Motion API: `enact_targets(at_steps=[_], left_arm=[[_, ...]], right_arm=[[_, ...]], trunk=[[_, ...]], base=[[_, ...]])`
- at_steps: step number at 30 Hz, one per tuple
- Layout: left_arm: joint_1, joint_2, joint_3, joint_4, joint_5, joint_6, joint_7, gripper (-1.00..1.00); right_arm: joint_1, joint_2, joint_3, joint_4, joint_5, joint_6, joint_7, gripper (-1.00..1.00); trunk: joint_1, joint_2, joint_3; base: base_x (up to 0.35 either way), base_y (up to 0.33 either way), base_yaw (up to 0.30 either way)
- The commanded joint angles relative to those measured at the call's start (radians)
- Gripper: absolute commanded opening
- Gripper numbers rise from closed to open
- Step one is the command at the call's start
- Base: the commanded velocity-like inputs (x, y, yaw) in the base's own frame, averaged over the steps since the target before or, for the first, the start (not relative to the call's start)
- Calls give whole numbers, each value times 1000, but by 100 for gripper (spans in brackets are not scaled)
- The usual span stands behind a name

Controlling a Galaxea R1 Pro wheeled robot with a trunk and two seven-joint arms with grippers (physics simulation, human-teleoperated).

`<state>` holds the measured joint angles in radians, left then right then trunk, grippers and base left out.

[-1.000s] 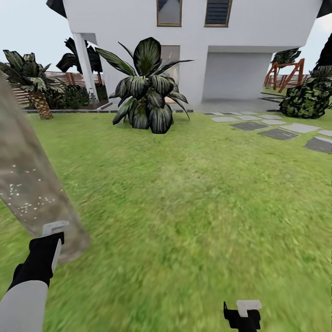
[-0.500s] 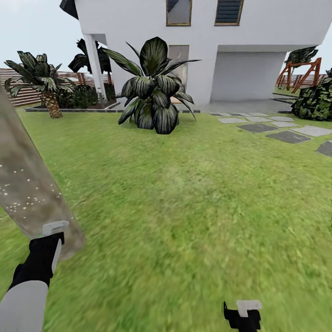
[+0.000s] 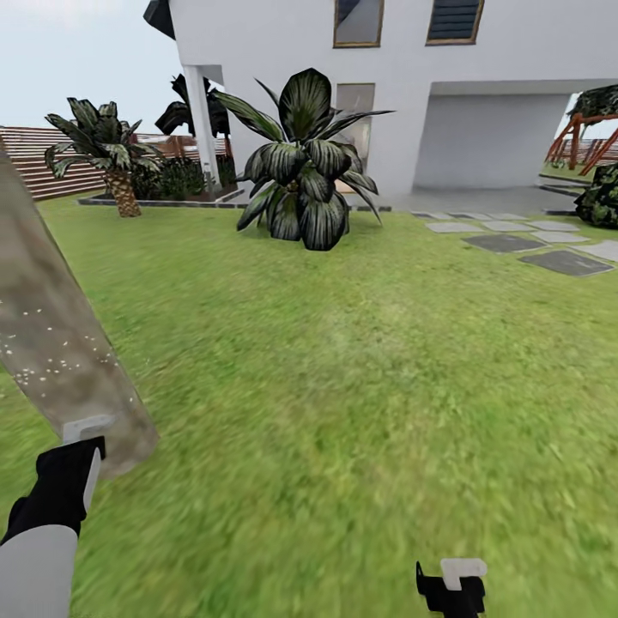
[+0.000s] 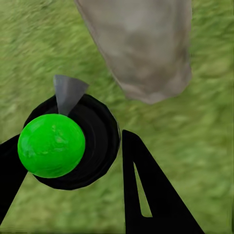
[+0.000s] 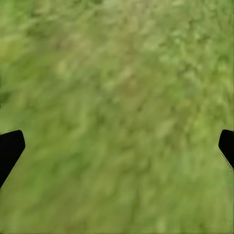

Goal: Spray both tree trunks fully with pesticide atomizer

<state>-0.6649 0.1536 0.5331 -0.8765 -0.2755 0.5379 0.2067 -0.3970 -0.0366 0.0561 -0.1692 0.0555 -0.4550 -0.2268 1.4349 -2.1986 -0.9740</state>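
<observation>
The head view takes in the lawn [image 3: 360, 386], the white house [image 3: 412, 94] and a tree trunk [image 3: 51, 335] leaning just beside the left end effector [image 3: 81, 433]. The left wrist view shows that end effector [image 4: 73, 161] pinching the green-and-black atomizer [image 4: 68, 144]; the right end effector [image 5: 117, 146] hangs spread over grass.

Even, bright daylight with no distinct cast shadows or glare. The lawn [image 3: 360, 386] turns smeary toward six o'clock in the head view and is a soft blur in both wrist views. The tree trunk [image 3: 51, 343] leans, stretched at nine o'clock.
</observation>
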Motion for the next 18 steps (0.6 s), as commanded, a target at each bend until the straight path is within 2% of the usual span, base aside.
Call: enact_targets(at_steps=[1,13,18], left_arm=[[-1,-3,-1,-1,-4,5,0,-100],[-1,-14,-2,11,4,2,-9,-100],[-1,-27,-2,11,0,2,-3,-100]], right_arm=[[0,0,5,0,6,0,-9,100],[0,1,6,0,6,0,-9,100],[0,1,5,0,6,1,-9,100]], trunk=[[0,0,-1],[0,0,-1],[0,0,-1]], base=[[227,-135,264],[28,-9,268],[247,-63,269]])
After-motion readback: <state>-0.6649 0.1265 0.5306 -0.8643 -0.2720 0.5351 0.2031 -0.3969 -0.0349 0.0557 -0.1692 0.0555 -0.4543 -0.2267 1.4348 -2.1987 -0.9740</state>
